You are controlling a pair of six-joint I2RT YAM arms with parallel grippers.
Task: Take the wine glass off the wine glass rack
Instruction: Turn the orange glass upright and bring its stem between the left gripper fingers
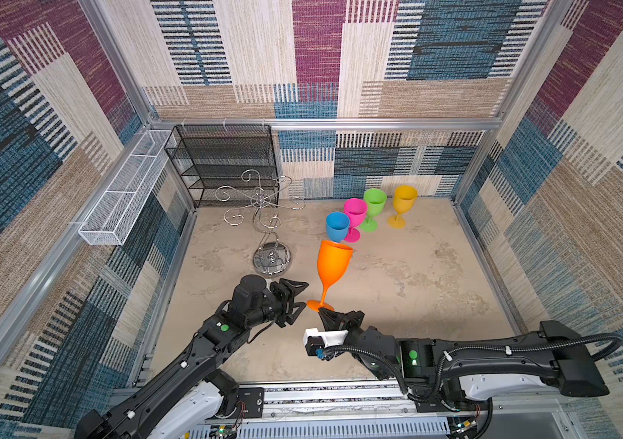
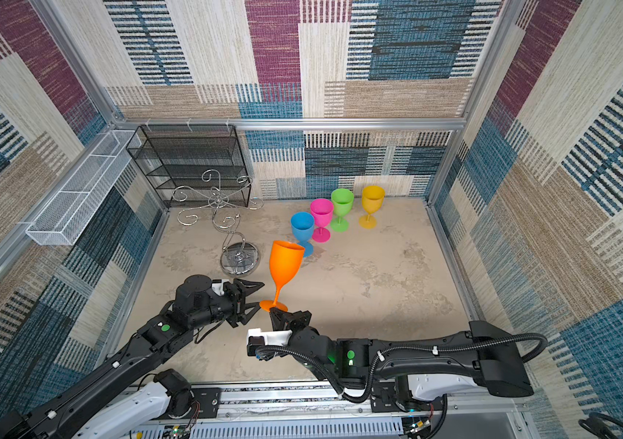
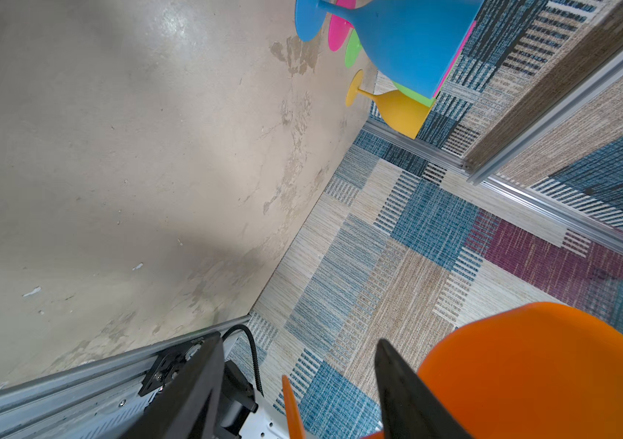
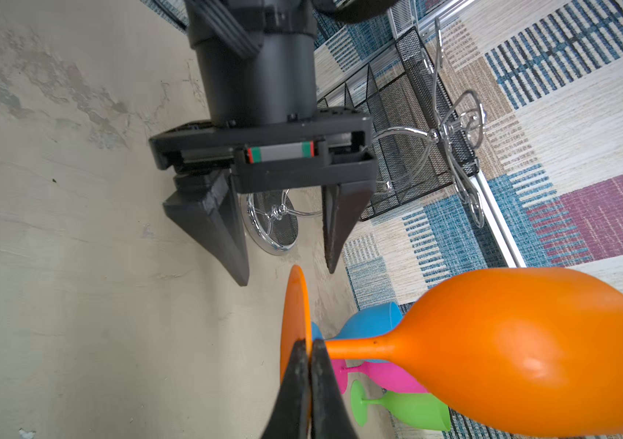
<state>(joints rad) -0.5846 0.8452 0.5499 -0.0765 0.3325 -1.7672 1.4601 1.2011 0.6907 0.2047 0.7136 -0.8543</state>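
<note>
1. Wine glasses: 5 are showing in both top views. 4 are standing in a row at approx 1 o'clock on the table (image 1: pixel 416 304): blue glass (image 1: pixel 337 226), pink glass (image 1: pixel 355 211), green glass (image 1: pixel 374 201), yellow glass (image 1: pixel 404 197). The orange glass (image 1: pixel 332 266) is tilting near ctr.
2. Wine glass rack (image 1: pixel 260 199): 1 is standing at approx 10 o'clock.
3. Black mesh shelf unit (image 1: pixel 226 152): 1 is sitting at 11 o'clock.
4. White mesh basket (image 1: pixel 123 194): 1 is hanging at 10 o'clock, out on the side wall.
5. Grippers: 2 are showing at approx 6 o'clock, i.e. left gripper (image 1: pixel 302 294) and right gripper (image 1: pixel 323 311).
</note>
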